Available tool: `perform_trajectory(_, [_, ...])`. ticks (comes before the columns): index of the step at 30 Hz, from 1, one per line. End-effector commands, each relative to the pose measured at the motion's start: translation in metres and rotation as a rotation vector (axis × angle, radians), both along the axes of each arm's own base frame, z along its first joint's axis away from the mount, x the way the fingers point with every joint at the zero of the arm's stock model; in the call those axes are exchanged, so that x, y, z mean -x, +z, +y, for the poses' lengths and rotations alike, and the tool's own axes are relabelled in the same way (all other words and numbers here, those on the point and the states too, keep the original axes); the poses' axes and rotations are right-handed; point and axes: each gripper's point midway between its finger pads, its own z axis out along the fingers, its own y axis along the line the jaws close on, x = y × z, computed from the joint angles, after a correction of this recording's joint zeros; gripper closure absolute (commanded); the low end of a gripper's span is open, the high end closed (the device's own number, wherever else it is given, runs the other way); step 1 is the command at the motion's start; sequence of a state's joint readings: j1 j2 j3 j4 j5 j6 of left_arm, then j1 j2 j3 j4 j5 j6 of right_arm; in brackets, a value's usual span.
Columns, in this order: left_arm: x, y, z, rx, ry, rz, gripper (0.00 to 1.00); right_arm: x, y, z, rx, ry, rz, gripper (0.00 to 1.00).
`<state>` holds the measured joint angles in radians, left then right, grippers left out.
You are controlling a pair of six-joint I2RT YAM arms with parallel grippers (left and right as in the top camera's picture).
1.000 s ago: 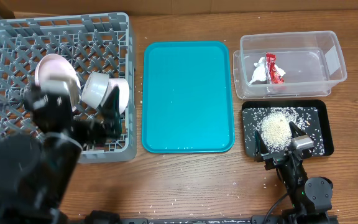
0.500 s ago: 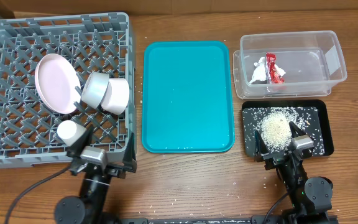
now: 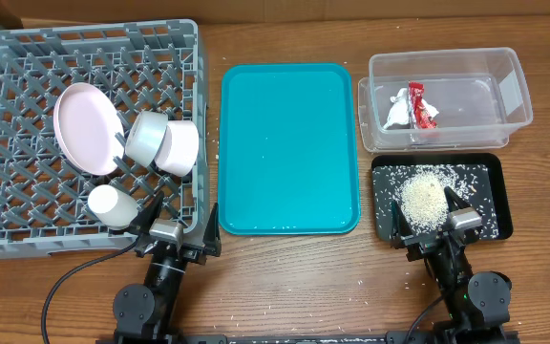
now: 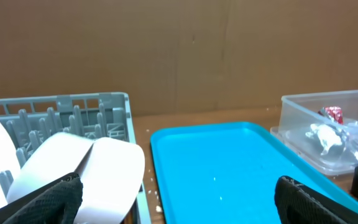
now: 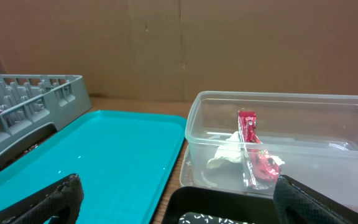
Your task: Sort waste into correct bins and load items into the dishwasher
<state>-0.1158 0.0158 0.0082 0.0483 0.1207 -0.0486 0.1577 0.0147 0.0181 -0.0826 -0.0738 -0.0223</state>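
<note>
The grey dish rack stands at the left. It holds the pink-white plate on edge, the pale white bowl and the small white dish on their sides, and the white cup. The red and silver wrapper lies in the clear tub. The black tray holds rice. My left gripper is open and empty at the rack's front right corner. My right gripper is open and empty over the black tray's near edge. The chopsticks are out of view.
The flat teal tray lies between the rack and the bins; it also shows in the left wrist view and the right wrist view. Loose rice grains lie scattered on the wooden table. A brown cardboard wall stands behind.
My left arm has pulled back out of the rack to its front right corner and shifted a little right. The white cup now stands uncovered in the rack. The right arm has not moved.
</note>
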Motion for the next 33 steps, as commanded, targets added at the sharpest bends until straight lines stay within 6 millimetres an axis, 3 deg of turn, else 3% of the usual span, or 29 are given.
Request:
perform_trajectory(1, [0.000, -0.008, 0.001, -0.007, 0.001, 0.028, 0.00, 0.000, -0.001, -0.001, 0.000, -0.005, -0.006, 0.00])
perform_trajectory(4, [0.001, -0.028, 0.001, -0.016, 0.004, 0.111, 0.00, 0.000, -0.001, -0.001, 0.000, -0.005, -0.006, 0.00])
perform_trajectory(33, [0.000, -0.029, 0.001, -0.017, 0.005, 0.113, 0.00, 0.000, -0.001, -0.001, 0.000, -0.005, -0.006, 0.00])
